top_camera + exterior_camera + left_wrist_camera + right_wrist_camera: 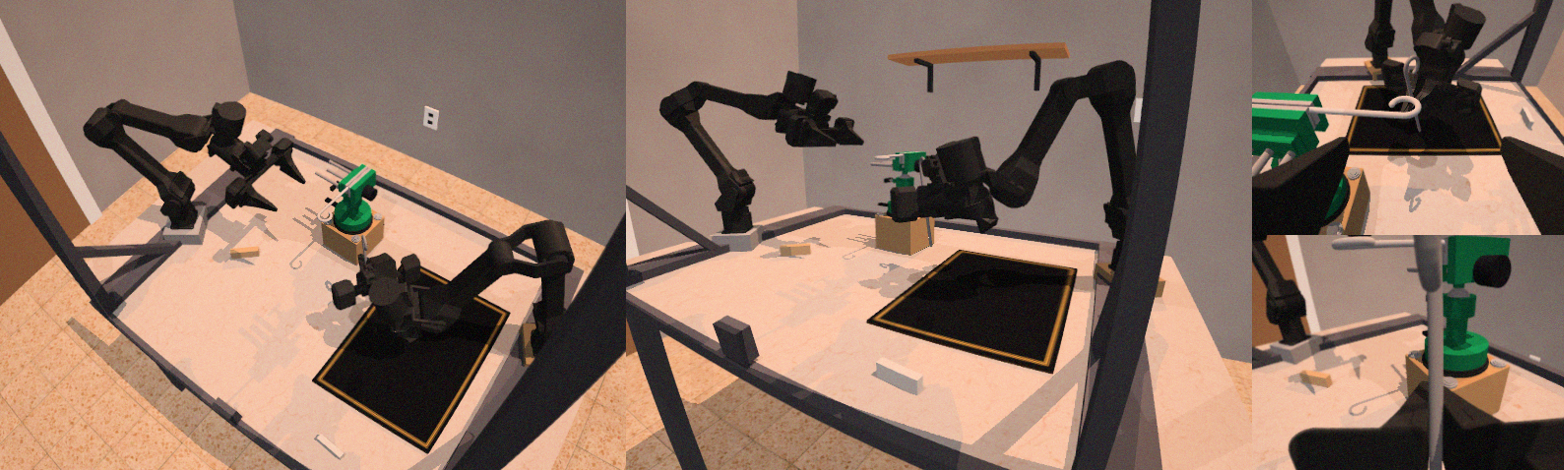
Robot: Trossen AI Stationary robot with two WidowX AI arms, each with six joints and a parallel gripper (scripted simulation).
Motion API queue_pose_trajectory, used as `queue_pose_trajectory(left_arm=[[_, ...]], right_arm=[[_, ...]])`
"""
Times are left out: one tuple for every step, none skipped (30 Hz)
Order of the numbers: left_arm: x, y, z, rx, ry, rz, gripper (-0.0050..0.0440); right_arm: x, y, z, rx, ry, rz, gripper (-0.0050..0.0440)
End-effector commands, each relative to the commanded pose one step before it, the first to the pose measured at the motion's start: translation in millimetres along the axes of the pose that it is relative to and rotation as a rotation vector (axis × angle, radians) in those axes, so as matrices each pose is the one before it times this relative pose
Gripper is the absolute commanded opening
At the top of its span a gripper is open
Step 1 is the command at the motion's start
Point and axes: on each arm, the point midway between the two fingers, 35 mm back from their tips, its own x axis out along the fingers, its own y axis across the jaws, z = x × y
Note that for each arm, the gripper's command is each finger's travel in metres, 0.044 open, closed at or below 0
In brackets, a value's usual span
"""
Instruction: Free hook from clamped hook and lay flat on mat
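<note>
A green vise (356, 194) stands on a wooden block (352, 235) and clamps a grey hook (1366, 113) that sticks out level, its curl (1405, 106) at the free end. My right gripper (362, 263) is shut on a second grey hook (1433, 358) and holds it upright in the air beside the block, apart from the clamped hook. This hook also shows in the left wrist view (1411, 84) and in the exterior view (928, 202). The black mat (412, 353) with a yellow border lies flat under the right arm. My left gripper (289, 195) is open and empty, high above the table, left of the vise.
A small wooden block (244, 252) lies on the table near the left arm's base. A white block (329, 445) lies near the front edge. A dark block (734, 339) sits on the front frame rail. A wooden piece (528, 343) lies by the right arm's base.
</note>
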Motion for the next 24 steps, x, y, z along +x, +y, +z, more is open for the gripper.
queue_pose_trajectory(left_arm=[[-2.15,-0.47,6.15,0.00307,-0.01705,-0.00113,0.044],[0.0,0.0,0.0,0.0,0.0,0.0,0.044],[0.0,0.0,0.0,0.0,0.0,0.0,0.044],[0.0,0.0,0.0,0.0,0.0,0.0,0.044],[0.0,0.0,0.0,0.0,0.0,0.0,0.044],[0.0,0.0,0.0,0.0,0.0,0.0,0.044],[0.0,0.0,0.0,0.0,0.0,0.0,0.044],[0.0,0.0,0.0,0.0,0.0,0.0,0.044],[0.0,0.0,0.0,0.0,0.0,0.0,0.044],[0.0,0.0,0.0,0.0,0.0,0.0,0.044],[0.0,0.0,0.0,0.0,0.0,0.0,0.044],[0.0,0.0,0.0,0.0,0.0,0.0,0.044],[0.0,0.0,0.0,0.0,0.0,0.0,0.044],[0.0,0.0,0.0,0.0,0.0,0.0,0.044],[0.0,0.0,0.0,0.0,0.0,0.0,0.044],[0.0,0.0,0.0,0.0,0.0,0.0,0.044],[0.0,0.0,0.0,0.0,0.0,0.0,0.044],[0.0,0.0,0.0,0.0,0.0,0.0,0.044],[0.0,0.0,0.0,0.0,0.0,0.0,0.044],[0.0,0.0,0.0,0.0,0.0,0.0,0.044],[0.0,0.0,0.0,0.0,0.0,0.0,0.044],[0.0,0.0,0.0,0.0,0.0,0.0,0.044],[0.0,0.0,0.0,0.0,0.0,0.0,0.044],[0.0,0.0,0.0,0.0,0.0,0.0,0.044]], right_arm=[[-7.15,2.4,8.44,0.03947,0.00688,0.01339,0.0],[0.0,0.0,0.0,0.0,0.0,0.0,0.0],[0.0,0.0,0.0,0.0,0.0,0.0,0.0],[-1.15,0.1,-1.31,0.00052,0.00532,0.00117,0.0],[-1.15,0.07,-1.31,0.0005,0.0053,0.0011,0.0],[-1.16,0.05,-1.31,0.00049,0.00527,0.00104,0.0],[-1.16,0.02,-1.31,0.00047,0.00525,0.00097,0.0],[-1.16,0.0,-1.31,0.00045,0.00522,0.0009,0.0],[-1.16,-0.03,-1.3,0.00043,0.00519,0.00083,0.0],[-1.16,-0.05,-1.3,0.00042,0.00516,0.00076,0.0],[-1.16,-0.08,-1.3,0.0004,0.00514,0.00069,0.0],[-1.16,-0.1,-1.29,0.00038,0.00511,0.00063,0.0],[-1.16,-0.13,-1.29,0.00037,0.00507,0.00056,0.0],[-1.16,-0.15,-1.29,0.00035,0.00504,0.00049,0.0],[-1.16,-0.17,-1.28,0.00033,0.00501,0.00043,0.0],[-1.16,-0.2,-1.28,0.00032,0.00498,0.00036,0.0],[-1.16,-0.22,-1.27,0.0003,0.00494,0.0003,0.0],[-1.16,-0.25,-1.27,0.00028,0.00491,0.00023,0.0],[0.0,0.0,0.0,0.0,0.0,0.0,0.0],[0.0,0.0,0.0,0.0,0.0,0.0,0.0],[-1.16,-0.27,-1.26,0.00027,0.00487,0.00017,0.0],[-1.16,-0.3,-1.26,0.00025,0.00483,0.0001,0.0],[-1.16,-0.32,-1.25,0.00024,0.0048,0.00004,0.0],[-1.15,-0.34,-1.24,0.00022,0.00476,-0.00002,0.0]])
